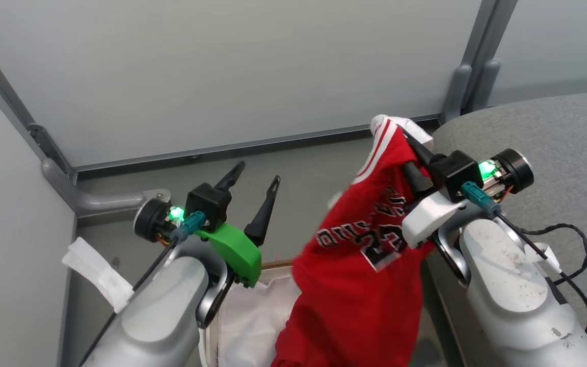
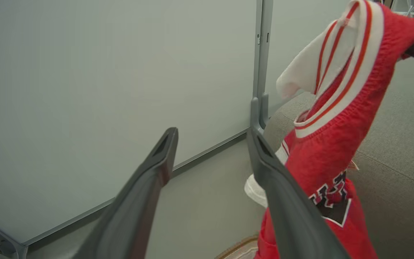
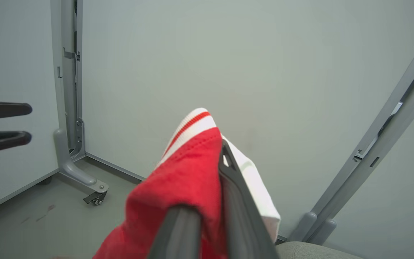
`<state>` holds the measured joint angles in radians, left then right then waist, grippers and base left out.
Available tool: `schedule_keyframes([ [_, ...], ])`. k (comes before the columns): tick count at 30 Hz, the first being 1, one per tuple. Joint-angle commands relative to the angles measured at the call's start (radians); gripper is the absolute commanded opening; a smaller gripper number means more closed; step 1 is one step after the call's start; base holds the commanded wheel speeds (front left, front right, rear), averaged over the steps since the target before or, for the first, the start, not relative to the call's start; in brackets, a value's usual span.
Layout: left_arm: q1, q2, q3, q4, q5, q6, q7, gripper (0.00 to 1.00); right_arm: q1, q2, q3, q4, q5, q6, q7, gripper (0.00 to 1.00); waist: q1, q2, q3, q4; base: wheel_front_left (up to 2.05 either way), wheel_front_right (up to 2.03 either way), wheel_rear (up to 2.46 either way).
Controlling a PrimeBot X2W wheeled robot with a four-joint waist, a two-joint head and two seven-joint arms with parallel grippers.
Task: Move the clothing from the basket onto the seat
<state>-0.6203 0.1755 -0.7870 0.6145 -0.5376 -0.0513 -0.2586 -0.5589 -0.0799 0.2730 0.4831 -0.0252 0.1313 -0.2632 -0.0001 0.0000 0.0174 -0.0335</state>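
Right now, your right gripper (image 1: 409,153) sits right of centre in the head view. Its two dark fingers are pinched together on the striped white-and-red trim of the clothing (image 1: 359,265), a red jersey with black-and-white lettering. In the right wrist view the red fabric is folded over one finger and squeezed against the other, and the striped edge pokes up past the tips.

From that grip the jersey hangs down to the bottom edge of the head view. Its lower part drapes in front of the basket (image 1: 275,264), of which you see a strip of brown rim and the white liner sheet (image 1: 252,321) at bottom centre. You cannot tell whether the hem touches the basket.

Your left gripper (image 1: 258,172), left of centre in the head view, stands wide with nothing between its fingers. It is apart from the jersey, which hangs just to its right.

The grey seat (image 1: 568,137) takes up the right side of the head view, beneath your right arm. The jersey hangs beside its rounded edge and is not lying on it. Beyond are the grey floor (image 1: 314,168) and the pale wall panels (image 1: 222,66) in grey frames across the top.
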Motion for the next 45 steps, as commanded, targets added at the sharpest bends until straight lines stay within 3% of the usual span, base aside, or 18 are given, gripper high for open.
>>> schedule_keyframes([
  [1, 0.027, -0.007, 0.007, -0.002, 0.0, 0.01, -0.006, 1.0, -0.011, -0.011, -0.011, -0.011, -0.007, -0.001, -0.002, 0.0, 0.0001, 0.0, 0.005, -0.002, 0.0, 0.0, 0.0],
  [18, 0.2, -0.062, 0.111, -0.073, 0.072, 0.001, -0.007, 1.0, -0.057, -0.062, -0.054, -0.049, -0.028, -0.001, -0.002, 0.0, 0.0001, 0.0, 0.032, -0.064, 0.0, 0.0, 0.0],
  [36, 0.273, -0.114, 0.164, -0.157, 0.172, -0.032, -0.006, 1.0, -0.171, -0.187, -0.097, -0.031, -0.009, -0.001, -0.002, 0.0, 0.0001, 0.0, 0.084, -0.347, 0.0, 0.0, 0.0],
  [45, 0.257, -0.119, 0.163, -0.175, 0.215, -0.046, -0.006, 1.0, -0.17, -0.183, -0.13, 0.017, 0.01, -0.001, -0.002, 0.0, 0.0001, 0.0, 0.146, -0.407, 0.0, 0.0, 0.0],
])
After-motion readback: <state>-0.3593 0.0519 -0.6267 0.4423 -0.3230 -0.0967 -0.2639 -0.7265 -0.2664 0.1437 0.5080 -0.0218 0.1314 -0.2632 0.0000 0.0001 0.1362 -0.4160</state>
